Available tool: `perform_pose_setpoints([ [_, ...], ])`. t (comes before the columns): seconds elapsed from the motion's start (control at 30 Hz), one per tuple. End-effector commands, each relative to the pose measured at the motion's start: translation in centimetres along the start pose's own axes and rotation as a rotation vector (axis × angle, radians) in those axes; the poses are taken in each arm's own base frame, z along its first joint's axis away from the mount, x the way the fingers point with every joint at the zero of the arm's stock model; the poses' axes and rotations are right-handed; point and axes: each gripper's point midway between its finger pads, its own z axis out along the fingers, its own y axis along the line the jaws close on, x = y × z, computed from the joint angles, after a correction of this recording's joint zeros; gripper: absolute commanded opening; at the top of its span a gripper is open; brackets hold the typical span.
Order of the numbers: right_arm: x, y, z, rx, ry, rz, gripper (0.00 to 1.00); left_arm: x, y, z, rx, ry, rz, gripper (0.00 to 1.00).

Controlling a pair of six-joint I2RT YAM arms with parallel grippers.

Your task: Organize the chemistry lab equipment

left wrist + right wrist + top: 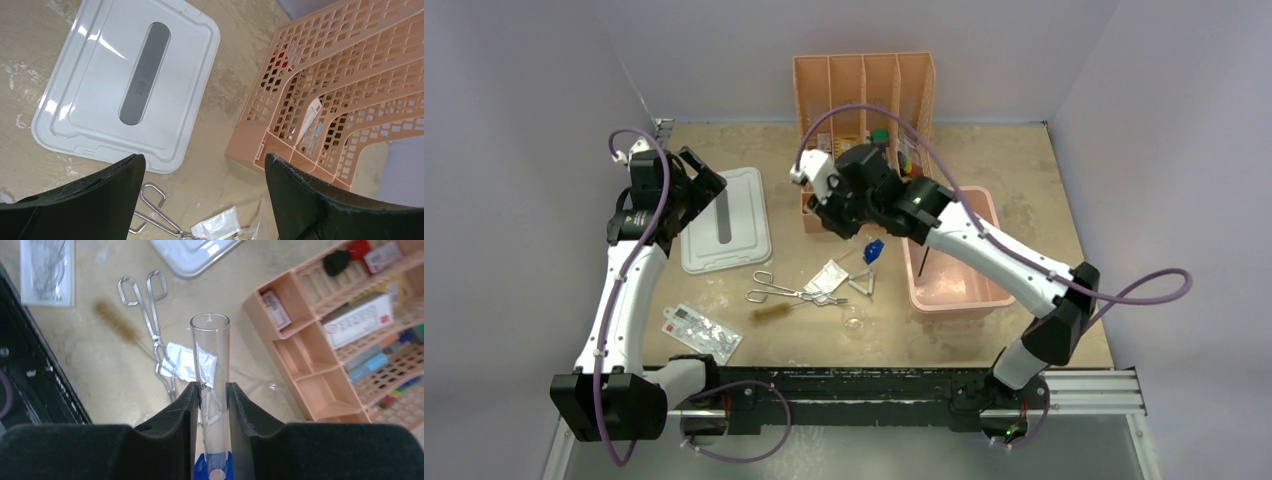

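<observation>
- Right fingers [186, 410] close snugly on a clear tube [210, 350], gripping its straight wall well above the blue base [200, 470]. The open mouth points away from the fingers.
- The tube looks light, stiff, slick and breakable, so a gentle pinch on the shaft seems wisest.
- Left fingers [115, 180] stand wide apart and hold nothing.
- Tongs [150, 315] and a brush [117, 322] lie on the counter [100, 375] beyond the right fingertips.
</observation>
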Motion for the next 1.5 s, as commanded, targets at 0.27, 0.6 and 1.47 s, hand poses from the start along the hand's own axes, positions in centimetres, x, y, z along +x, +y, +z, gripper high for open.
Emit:
perform_pose_setpoints([
  [0.27,1.2,-15.3,-14.7,0.529,-0.144,0.534,0.2,-0.5,-1.9,-0.3,0.096,-0.029,-0.027,0.88],
  [0.6,13.0,-18.2,-17.9,0.701,0.088,0.789,0.19,-0.4,-2.0,1.6,0.085,-0.012,-0.013,0.88],
  [1.47,28.0,-17.2,-7.3,0.624,0.407,0.862,0.15,-0.4,-2.5,3.3,0.093,0.007,-0.007,0.88],
])
